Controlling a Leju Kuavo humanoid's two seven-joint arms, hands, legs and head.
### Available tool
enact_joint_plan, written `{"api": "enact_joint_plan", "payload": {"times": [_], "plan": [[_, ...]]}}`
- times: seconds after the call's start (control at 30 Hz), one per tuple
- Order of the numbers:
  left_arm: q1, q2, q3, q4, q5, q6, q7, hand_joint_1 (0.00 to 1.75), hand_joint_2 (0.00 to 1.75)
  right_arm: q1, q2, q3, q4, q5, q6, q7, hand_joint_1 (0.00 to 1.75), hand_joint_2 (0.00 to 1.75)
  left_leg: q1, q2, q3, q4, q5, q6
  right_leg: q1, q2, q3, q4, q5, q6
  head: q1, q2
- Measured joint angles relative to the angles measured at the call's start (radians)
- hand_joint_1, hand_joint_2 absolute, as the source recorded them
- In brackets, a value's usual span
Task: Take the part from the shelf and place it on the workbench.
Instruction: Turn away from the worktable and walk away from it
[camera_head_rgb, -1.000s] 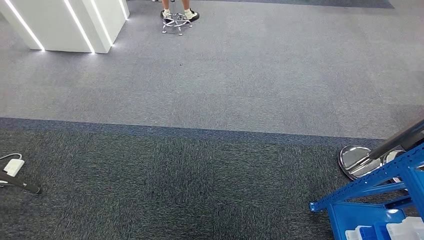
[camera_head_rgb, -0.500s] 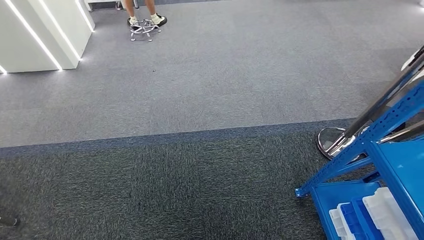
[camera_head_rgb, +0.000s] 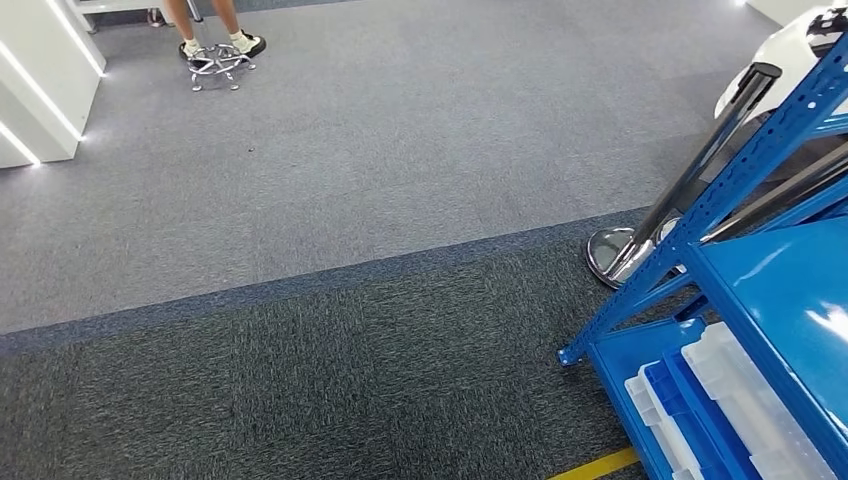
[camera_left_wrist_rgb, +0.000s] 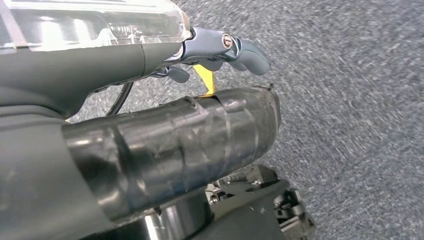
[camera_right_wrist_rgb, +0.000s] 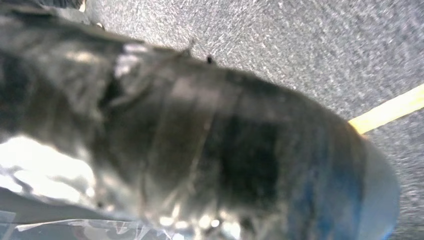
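Two views differ: head shows blue shelf (camera_head_rgb: 745, 235); left wrist, left robot hand (camera_left_wrist_rgb: 220, 50).

**Obscured and cropped items**

My right hand (camera_right_wrist_rgb: 200, 150) is a dark blur; I cannot tell its finger posture. The frame edge crops the blue shelf (camera_head_rgb: 740, 260), its white trays (camera_head_rgb: 745, 400), and the seated person (camera_head_rgb: 205, 15) above the ankles.

Grey carpet (camera_right_wrist_rgb: 300, 45) with yellow line (camera_right_wrist_rgb: 387, 110)

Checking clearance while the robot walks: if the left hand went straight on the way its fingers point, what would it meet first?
Probably just the grey carpet: beyond the left hand the wrist view shows only floor, though depth is unclear.
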Motion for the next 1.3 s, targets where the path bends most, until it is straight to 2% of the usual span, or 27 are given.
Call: {"api": "enact_joint_plan", "payload": {"times": [0.07, 0.1, 0.17, 0.2, 0.27, 0.3, 0.33, 0.37, 0.4, 0.43, 0.47, 0.53, 0.6, 0.63, 0.7, 0.77, 0.83, 0.87, 0.9, 0.93, 0.97, 1.0, 1.07, 1.13, 1.2, 1.27, 1.3], "plan": [[-0.001, 0.000, 0.000, 0.000, 0.000, 0.000, 0.000, 0.00, 0.00, -0.002, 0.000, 0.001, 0.000, 0.003, 0.000, 0.002, 0.00, 0.00, -0.005, 0.016, 0.005, 0.002, -0.006, -0.008, 0.008, -0.033, 0.059, -0.112, 0.036, -0.013, 0.000, 0.000], [-0.001, 0.000, 0.000, 0.000, 0.000, 0.000, 0.000, 0.00, 0.00, -0.002, 0.000, 0.002, 0.001, 0.004, 0.000, 0.004, 0.00, 0.00, -0.007, 0.023, 0.007, 0.003, -0.008, -0.013, 0.012, -0.040, 0.069, -0.135, 0.039, -0.019, -0.001, 0.000], [-0.004, 0.000, 0.000, 0.000, -0.001, 0.000, 0.000, 0.00, 0.00, -0.003, 0.000, 0.003, 0.003, 0.005, 0.000, 0.009, 0.00, 0.00, -0.008, 0.036, 0.012, 0.001, -0.010, -0.024, 0.013, -0.023, 0.065, -0.138, 0.041, -0.029, -0.001, 0.000], [-0.005, 0.001, 0.000, 0.000, -0.001, -0.001, -0.001, 0.00, 0.00, -0.002, 0.001, 0.003, 0.004, 0.005, 0.001, 0.011, 0.00, 0.00, -0.007, 0.028, 0.013, 0.005, -0.015, -0.030, 0.010, -0.014, 0.066, -0.141, 0.044, -0.033, -0.001, 0.000], [-0.006, 0.002, 0.000, 0.000, -0.002, -0.001, -0.004, 0.00, 0.00, -0.004, 0.002, 0.004, 0.007, 0.006, 0.003, 0.013, 0.00, 0.00, -0.005, -0.015, -0.007, 0.059, -0.055, -0.041, 0.002, 0.004, 0.068, -0.149, 0.051, -0.043, -0.002, 0.000], [-0.005, 0.002, 0.000, 0.000, -0.002, -0.001, -0.006, 0.00, 0.00, -0.006, 0.002, 0.004, 0.008, 0.006, 0.005, 0.013, 0.00, 0.00, -0.002, -0.041, -0.031, 0.115, -0.088, -0.045, 0.001, 0.012, 0.067, -0.151, 0.053, -0.046, -0.003, 0.000], [-0.004, 0.003, 0.000, 0.000, -0.003, -0.001, -0.008, 0.00, 0.00, -0.007, 0.002, 0.004, 0.009, 0.006, 0.007, 0.013, 0.00, 0.00, -0.001, -0.055, -0.062, 0.183, -0.123, -0.046, 0.001, 0.022, 0.065, -0.150, 0.054, -0.048, -0.004, 0.000], [-0.002, 0.004, 0.000, 0.000, -0.003, -0.001, -0.010, 0.00, 0.00, -0.008, 0.002, 0.004, 0.011, 0.007, 0.010, 0.013, 0.00, 0.00, 0.000, -0.061, -0.090, 0.242, -0.145, -0.048, 0.001, 0.033, 0.064, -0.149, 0.054, -0.048, -0.004, 0.000], [-0.001, 0.005, 0.001, 0.000, -0.003, -0.001, -0.011, 0.00, 0.00, -0.008, 0.002, 0.004, 0.012, 0.007, 0.013, 0.013, 0.00, 0.00, 0.000, -0.063, -0.107, 0.276, -0.150, -0.048, 0.001, 0.045, 0.063, -0.148, 0.055, -0.049, -0.004, 0.000], [-0.001, 0.007, 0.001, 0.000, -0.004, -0.001, -0.011, 0.00, 0.00, -0.008, 0.002, 0.004, 0.014, 0.008, 0.016, 0.013, 0.00, 0.00, 0.001, -0.064, -0.108, 0.273, -0.133, -0.048, 0.001, 0.057, 0.063, -0.145, 0.054, -0.048, -0.004, 0.000], [-0.001, 0.008, 0.001, 0.000, -0.005, -0.001, -0.012, 0.00, 0.00, -0.008, 0.002, 0.004, 0.016, 0.008, 0.019, 0.013, 0.00, 0.00, 0.003, -0.069, -0.091, 0.232, -0.099, -0.047, 0.000, 0.070, 0.063, -0.142, 0.054, -0.047, -0.004, 0.000], [-0.001, 0.010, 0.001, 0.000, -0.006, -0.001, -0.012, 0.00, 0.00, -0.010, 0.002, 0.004, 0.019, 0.008, 0.021, 0.011, 0.00, 0.00, 0.006, -0.105, -0.036, 0.101, -0.030, -0.043, 0.000, 0.095, 0.060, -0.132, 0.050, -0.042, -0.003, 0.000], [-0.001, 0.011, 0.001, 0.000, -0.007, -0.001, -0.013, 0.00, 0.00, -0.013, 0.002, 0.004, 0.021, 0.008, 0.022, 0.010, 0.00, 0.00, 0.007, -0.138, -0.008, 0.028, -0.010, -0.040, 0.001, 0.116, 0.052, -0.125, 0.049, -0.031, -0.003, 0.000], [-0.001, 0.011, 0.001, 0.000, -0.007, -0.001, -0.013, 0.00, 0.00, -0.013, 0.002, 0.004, 0.022, 0.008, 0.022, 0.009, 0.00, 0.00, 0.005, -0.141, -0.007, 0.022, -0.013, -0.037, 0.000, 0.125, 0.048, -0.124, 0.051, -0.025, -0.003, 0.000], [-0.003, 0.012, 0.001, 0.000, -0.008, -0.001, -0.013, 0.00, 0.00, -0.011, 0.002, 0.004, 0.023, 0.008, 0.023, 0.008, 0.00, 0.00, 0.005, -0.120, -0.004, 0.016, -0.007, -0.024, -0.004, 0.134, 0.042, -0.124, 0.053, -0.013, -0.003, 0.000], [-0.004, 0.013, 0.001, 0.000, -0.008, -0.002, -0.014, 0.00, 0.00, -0.011, 0.002, 0.004, 0.025, 0.008, 0.028, 0.007, 0.00, 0.00, 0.007, -0.096, 0.000, 0.005, 0.001, -0.009, -0.003, 0.097, 0.023, -0.084, 0.026, -0.004, -0.002, 0.000], [-0.003, 0.013, 0.001, 0.000, -0.008, -0.004, -0.016, 0.00, 0.00, -0.014, 0.002, 0.004, 0.026, 0.008, 0.034, 0.005, 0.00, 0.00, 0.006, -0.071, -0.001, 0.002, 0.003, -0.002, -0.001, 0.048, -0.031, 0.028, -0.036, 0.002, 0.000, 0.000], [-0.002, 0.014, 0.001, 0.000, -0.008, -0.004, -0.016, 0.00, 0.00, -0.016, 0.002, 0.004, 0.026, 0.008, 0.037, 0.004, 0.00, 0.00, 0.004, -0.057, -0.002, 0.002, 0.002, -0.001, -0.002, 0.038, -0.062, 0.092, -0.062, 0.005, -0.001, 0.000], [-0.002, 0.014, 0.001, 0.000, -0.008, -0.005, -0.016, 0.00, 0.00, -0.016, 0.002, 0.004, 0.027, 0.008, 0.038, 0.002, 0.00, 0.00, 0.003, -0.043, -0.002, 0.002, 0.001, 0.000, -0.003, 0.033, -0.082, 0.133, -0.073, 0.007, -0.001, 0.000], [-0.002, 0.014, 0.001, 0.000, -0.008, -0.005, -0.017, 0.00, 0.00, -0.016, 0.002, 0.004, 0.028, 0.008, 0.038, 0.001, 0.00, 0.00, 0.001, -0.030, -0.002, 0.003, 0.000, 0.000, -0.003, 0.029, -0.084, 0.140, -0.065, 0.007, -0.001, 0.000], [-0.003, 0.014, 0.001, 0.000, -0.008, -0.006, -0.017, 0.00, 0.00, -0.015, 0.002, 0.004, 0.028, 0.007, 0.039, 0.000, 0.00, 0.00, 0.001, -0.019, 0.000, 0.003, -0.002, -0.001, -0.002, 0.024, -0.066, 0.108, -0.039, 0.005, -0.001, 0.000], [-0.004, 0.014, 0.001, 0.000, -0.008, -0.006, -0.017, 0.00, 0.00, -0.015, 0.002, 0.004, 0.029, 0.006, 0.039, 0.000, 0.00, 0.00, 0.000, -0.009, 0.003, 0.003, -0.004, -0.002, -0.001, 0.014, -0.031, 0.044, -0.005, 0.001, 0.000, 0.000], [-0.005, 0.014, 0.001, 0.000, -0.008, -0.006, -0.017, 0.00, 0.00, -0.016, 0.002, 0.004, 0.030, 0.005, 0.039, 0.001, 0.00, 0.00, -0.004, 0.008, 0.009, 0.004, -0.009, -0.009, 0.008, -0.020, 0.036, -0.084, 0.041, -0.012, -0.001, 0.000], [-0.006, 0.014, 0.001, 0.000, -0.008, -0.006, -0.018, 0.00, 0.00, -0.018, 0.002, 0.004, 0.031, 0.005, 0.039, 0.002, 0.00, 0.00, -0.008, 0.023, 0.013, 0.004, -0.014, -0.019, 0.016, -0.031, 0.054, -0.129, 0.046, -0.023, -0.001, 0.000], [-0.010, 0.015, 0.001, 0.000, -0.008, -0.006, -0.019, 0.00, 0.00, -0.016, 0.002, 0.004, 0.033, 0.005, 0.040, 0.004, 0.00, 0.00, -0.008, 0.031, 0.018, 0.002, -0.017, -0.030, 0.014, -0.012, 0.054, -0.134, 0.051, -0.032, -0.002, 0.000], [-0.012, 0.015, 0.001, 0.000, -0.008, -0.006, -0.019, 0.00, 0.00, -0.016, 0.003, 0.004, 0.035, 0.005, 0.041, 0.006, 0.00, 0.00, -0.006, -0.001, 0.010, 0.033, -0.043, -0.041, 0.006, 0.005, 0.058, -0.144, 0.058, -0.043, -0.002, 0.000], [-0.011, 0.015, 0.001, 0.000, -0.008, -0.006, -0.019, 0.00, 0.00, -0.018, 0.004, 0.004, 0.035, 0.005, 0.042, 0.006, 0.00, 0.00, -0.004, -0.027, -0.009, 0.077, -0.072, -0.046, 0.001, 0.013, 0.060, -0.148, 0.061, -0.048, -0.003, 0.000]]}}
